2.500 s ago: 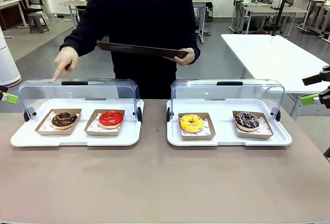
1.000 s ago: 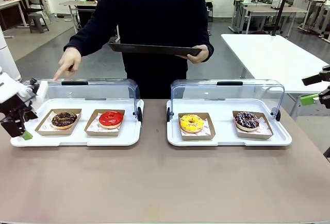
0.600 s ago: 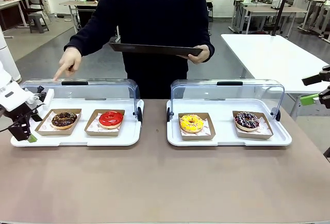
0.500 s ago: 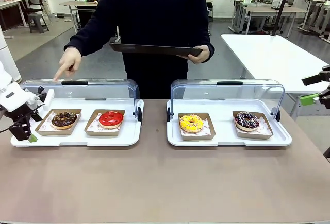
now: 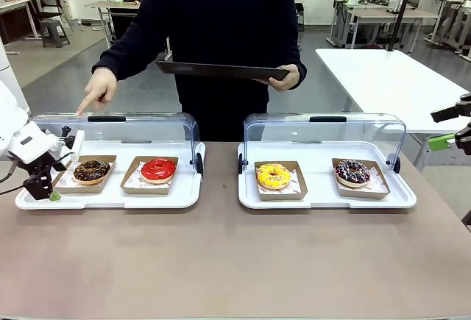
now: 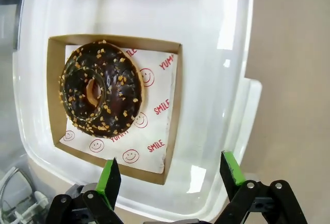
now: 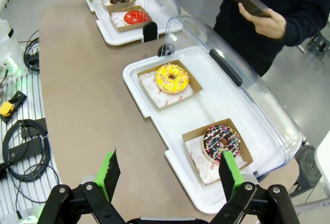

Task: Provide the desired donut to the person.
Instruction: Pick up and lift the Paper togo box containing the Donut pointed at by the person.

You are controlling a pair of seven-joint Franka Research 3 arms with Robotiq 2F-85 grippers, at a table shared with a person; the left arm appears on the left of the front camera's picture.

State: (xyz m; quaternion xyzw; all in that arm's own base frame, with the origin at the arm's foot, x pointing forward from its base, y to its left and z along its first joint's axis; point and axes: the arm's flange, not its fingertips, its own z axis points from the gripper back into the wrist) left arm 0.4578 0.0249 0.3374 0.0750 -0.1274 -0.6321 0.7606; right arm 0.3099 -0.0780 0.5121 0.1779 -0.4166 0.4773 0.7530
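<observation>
The person (image 5: pixel 213 33) in a black sweatshirt stands at the far side, holding a dark tray (image 5: pixel 217 70) in one hand. The other hand (image 5: pixel 96 90) points a finger down over the chocolate nut donut (image 5: pixel 91 170) in its cardboard box, at the left end of the left white tray (image 5: pixel 110 196). My left gripper (image 5: pixel 43 190) hangs open at that tray's left edge, just beside the box. In the left wrist view the nut donut (image 6: pixel 100 95) lies just ahead of the open left gripper (image 6: pixel 170 175). My right gripper (image 5: pixel 445 127) stays open at the right edge, away from the trays.
A red donut (image 5: pixel 158 169) sits beside the chocolate one. The right tray (image 5: pixel 324 201) holds a yellow donut (image 5: pixel 273 176) and a chocolate sprinkle donut (image 5: pixel 352 171). Both clear lids (image 5: pixel 118 132) stand tipped back. The near half of the brown table (image 5: pixel 235 261) is bare.
My left arm has come in from the left and moved right, closer to the chocolate nut donut's box. The person's pointing hand and my right arm have stayed put.
</observation>
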